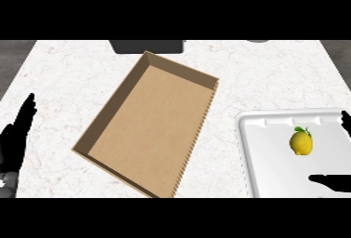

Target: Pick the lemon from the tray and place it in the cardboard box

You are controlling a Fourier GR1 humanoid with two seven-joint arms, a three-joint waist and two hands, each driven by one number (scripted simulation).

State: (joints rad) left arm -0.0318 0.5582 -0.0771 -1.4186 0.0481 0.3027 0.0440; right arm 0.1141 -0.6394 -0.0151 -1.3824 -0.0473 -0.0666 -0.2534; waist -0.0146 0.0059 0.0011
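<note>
lemon sits untouched on the white tray, right of the cardboard box. right hand hovers open just below it, grasping nothing. reach step underway; next, fingers must curl around it. left hand rests open far left.

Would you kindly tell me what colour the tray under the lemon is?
The flat rectangular tray is white, seen in the head view.

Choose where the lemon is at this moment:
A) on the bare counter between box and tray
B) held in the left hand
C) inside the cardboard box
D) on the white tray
D: the lemon lies on the white tray, apart from the right hand and well to the right of the cardboard box.
</note>
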